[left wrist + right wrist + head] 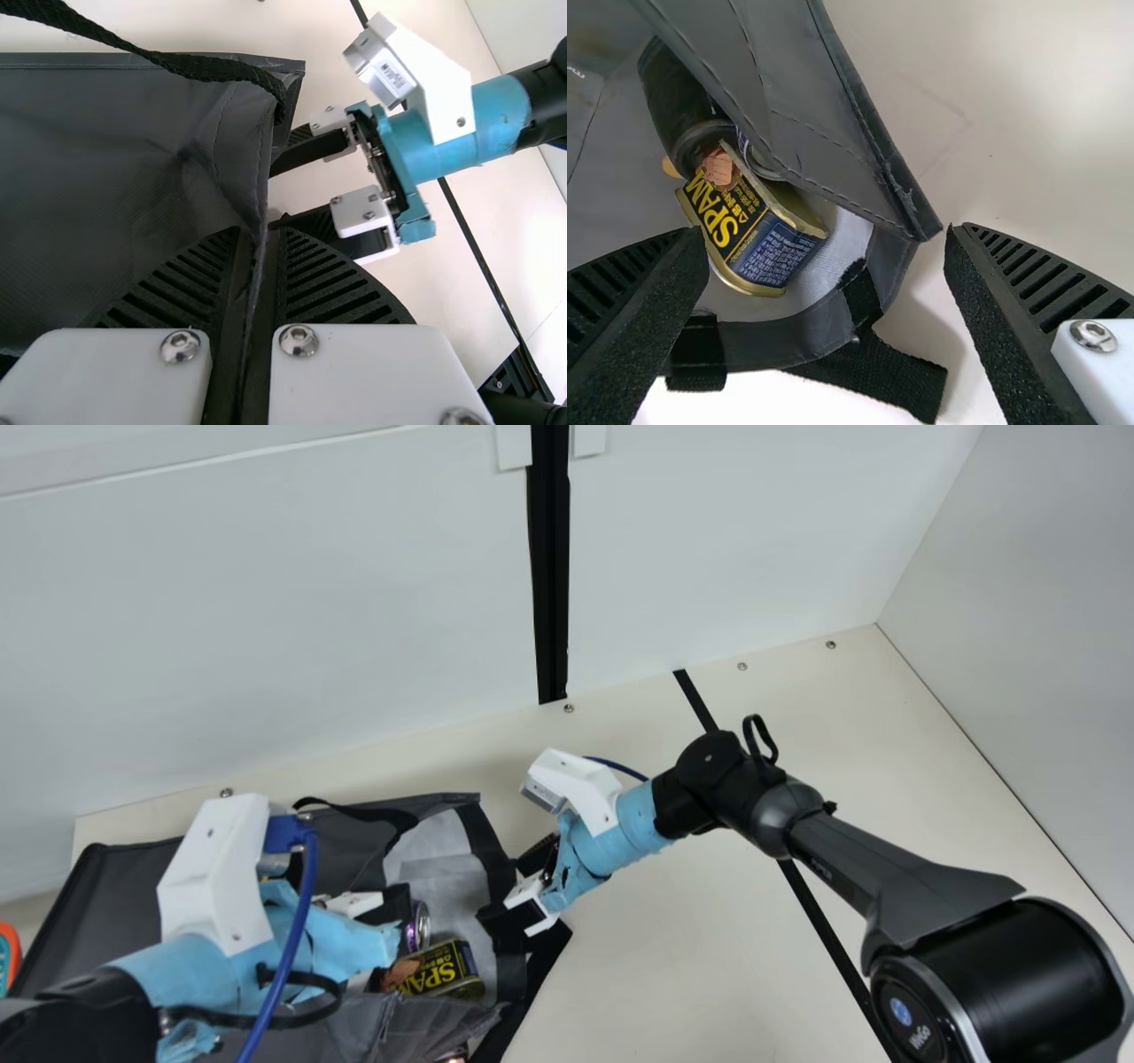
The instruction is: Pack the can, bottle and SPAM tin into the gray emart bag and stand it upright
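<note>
Left gripper (394,911): fingers pinching gray fabric bag (115,903) edge
Right gripper (505,887): fingers wide, near bag mouth
Rectangular yellow-blue metal SPAM tin (749,232): inside bag

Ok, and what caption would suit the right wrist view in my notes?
SPAM tin inside the gray bag, framed by the open right tool.

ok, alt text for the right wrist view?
SPAM tin lying inside the gray bag, beside a dark bottle, with a can partly hidden by the bag's fabric. The right gripper is open at the bag's mouth.
</note>
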